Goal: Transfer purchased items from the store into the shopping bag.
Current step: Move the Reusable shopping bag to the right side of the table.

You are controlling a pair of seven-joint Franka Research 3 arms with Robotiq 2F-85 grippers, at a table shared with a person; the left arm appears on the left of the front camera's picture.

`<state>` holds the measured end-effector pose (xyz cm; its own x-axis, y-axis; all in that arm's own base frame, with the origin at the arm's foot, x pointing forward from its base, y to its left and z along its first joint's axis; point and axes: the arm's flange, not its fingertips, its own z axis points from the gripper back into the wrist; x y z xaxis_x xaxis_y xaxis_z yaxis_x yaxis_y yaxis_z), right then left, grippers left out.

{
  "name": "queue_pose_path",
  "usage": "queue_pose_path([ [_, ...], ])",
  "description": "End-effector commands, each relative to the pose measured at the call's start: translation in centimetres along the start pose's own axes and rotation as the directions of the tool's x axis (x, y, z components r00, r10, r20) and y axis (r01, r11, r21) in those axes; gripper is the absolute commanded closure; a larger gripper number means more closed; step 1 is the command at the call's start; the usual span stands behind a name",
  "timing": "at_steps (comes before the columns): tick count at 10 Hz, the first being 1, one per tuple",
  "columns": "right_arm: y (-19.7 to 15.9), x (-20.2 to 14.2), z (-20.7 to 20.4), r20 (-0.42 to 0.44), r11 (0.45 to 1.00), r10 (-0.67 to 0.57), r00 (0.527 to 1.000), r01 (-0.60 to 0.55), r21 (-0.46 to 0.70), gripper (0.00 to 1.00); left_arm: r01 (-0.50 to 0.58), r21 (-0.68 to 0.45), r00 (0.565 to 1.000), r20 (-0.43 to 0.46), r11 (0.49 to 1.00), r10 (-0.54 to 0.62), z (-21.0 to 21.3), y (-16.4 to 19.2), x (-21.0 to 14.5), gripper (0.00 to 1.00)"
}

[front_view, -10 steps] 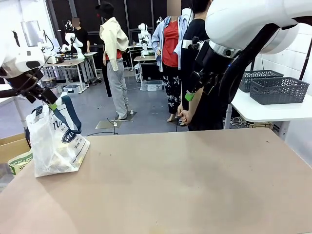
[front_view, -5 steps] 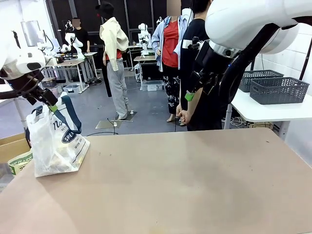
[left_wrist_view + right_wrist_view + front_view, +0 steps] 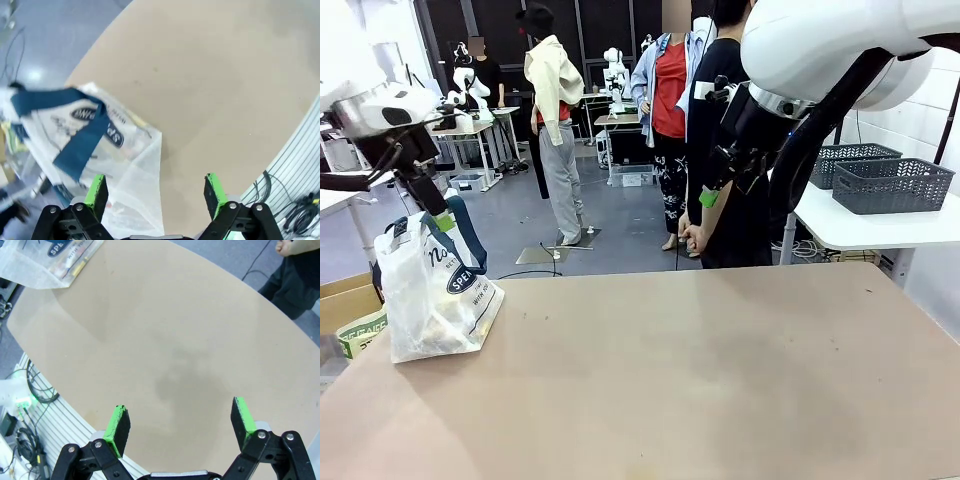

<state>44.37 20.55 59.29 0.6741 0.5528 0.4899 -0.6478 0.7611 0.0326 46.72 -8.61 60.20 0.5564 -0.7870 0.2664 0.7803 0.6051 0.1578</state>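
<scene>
- The translucent whitish plastic shopping bag with dark navy strap handles and a navy oval logo sits on the far-left part of the light brown tabletop, leaning a little, its handles standing up.
- Through the bag's thin wall, small yellowish pieces show inside; what else is in there can't be made out.
- Left gripper, black with green pads, hangs just above the bag's handles, jaws spread wide, nothing between them.
- From the left wrist view, that same left gripper looks straight down: the bag lies beneath its left finger, navy strap draped across the logo, green pads well apart.
- Right gripper is up high over the far edge of the table, in front of a person in black standing there.
- Right wrist view: fingers wide apart, empty, bare tabletop below, the bag in the far corner.
</scene>
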Motion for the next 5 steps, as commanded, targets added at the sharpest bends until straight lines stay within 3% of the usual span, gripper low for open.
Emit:
queue_pose_path([
  [1,0.0,0.0,0.2,-0.013,1.0,0.0,1.0,0.0,-0.004,0.0,0.175,-0.092,0.981,0.101,0.98,-0.165,-0.2,0.8,0.6,0.0],
  [3,0.0,0.0,0.0,0.0,1.0,0.0,1.0,0.0,0.0,0.0,0.297,-0.108,0.946,0.168,0.949,-0.277,-1.0,-0.5,0.7,0.0],
  [4,-1.2,-1.7,1.8,0.025,0.99,0.103,0.994,-0.105,0.093,0.0,0.321,-0.116,0.933,0.21,0.94,-0.292,-1.4,-0.2,0.7,0.0],
  [5,-2.4,-2.6,2.1,0.048,0.976,0.135,0.99,-0.141,0.168,0.0,0.348,-0.131,0.916,0.257,0.928,-0.308,-1.5,0.3,0.8,0.0],
])
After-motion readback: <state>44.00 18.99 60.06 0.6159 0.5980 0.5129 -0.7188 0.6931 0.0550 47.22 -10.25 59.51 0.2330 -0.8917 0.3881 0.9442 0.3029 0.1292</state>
